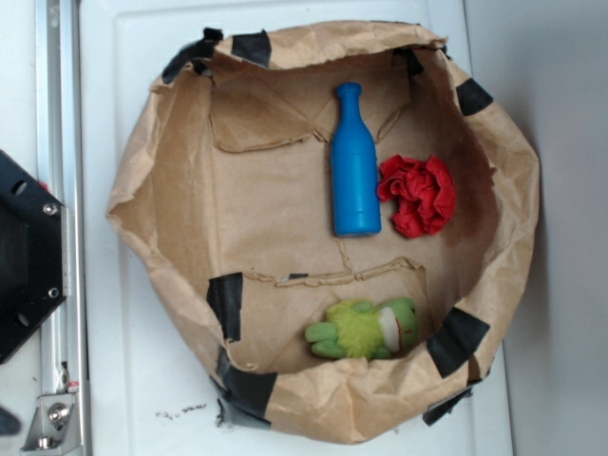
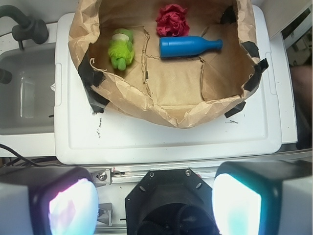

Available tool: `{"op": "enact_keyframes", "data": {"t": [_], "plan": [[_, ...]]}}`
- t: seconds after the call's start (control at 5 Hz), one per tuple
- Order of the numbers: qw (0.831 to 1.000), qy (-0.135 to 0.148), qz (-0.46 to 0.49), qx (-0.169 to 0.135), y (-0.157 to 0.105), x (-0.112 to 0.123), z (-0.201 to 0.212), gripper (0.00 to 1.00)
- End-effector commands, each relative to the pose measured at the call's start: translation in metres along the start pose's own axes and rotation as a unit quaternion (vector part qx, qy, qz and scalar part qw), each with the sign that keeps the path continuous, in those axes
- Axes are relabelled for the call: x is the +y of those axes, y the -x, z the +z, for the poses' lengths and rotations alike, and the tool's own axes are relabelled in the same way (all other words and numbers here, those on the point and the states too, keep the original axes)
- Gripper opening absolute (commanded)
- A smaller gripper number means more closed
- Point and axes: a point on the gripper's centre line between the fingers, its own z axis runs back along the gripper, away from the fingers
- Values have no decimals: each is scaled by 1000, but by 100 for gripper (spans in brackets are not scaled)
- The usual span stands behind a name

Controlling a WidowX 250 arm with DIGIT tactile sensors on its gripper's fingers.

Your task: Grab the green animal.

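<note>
the gripper [image 2: 155, 203] hangs wide open and empty, well back from the paper bag [image 2: 146, 105]; the green animal [image 2: 121, 48] lies inside near the bag's left wall, ahead-left.

- The brown paper bag [image 2: 166, 105], edged with black tape, sits open on the white counter [image 2: 166, 142].
- Inside the bag, the green animal [image 2: 121, 48] lies near its left wall.
- The blue bottle [image 2: 188, 46] lies on its side mid-bag, the red cloth ball [image 2: 172, 20] just beyond it.
- The pincer [image 2: 155, 203] is spread wide, below the bag, holding nothing.
</note>
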Motion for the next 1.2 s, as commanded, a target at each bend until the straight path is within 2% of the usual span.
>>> {"op": "enact_keyframes", "data": {"t": [0.0, 0.2, 0.4, 0.6, 0.8, 1.0], "plan": [[1000, 0, 0, 0, 0, 0, 0, 100], [999, -9, 23, -19, -50, 5, -7, 100], [998, 0, 55, -33, -99, 4, -11, 100], [996, 11, 63, -63, -125, 8, -39, 100], [996, 38, 39, -77, -121, 6, -88, 100], [998, 37, 29, -40, -115, 18, -118, 100]]}}
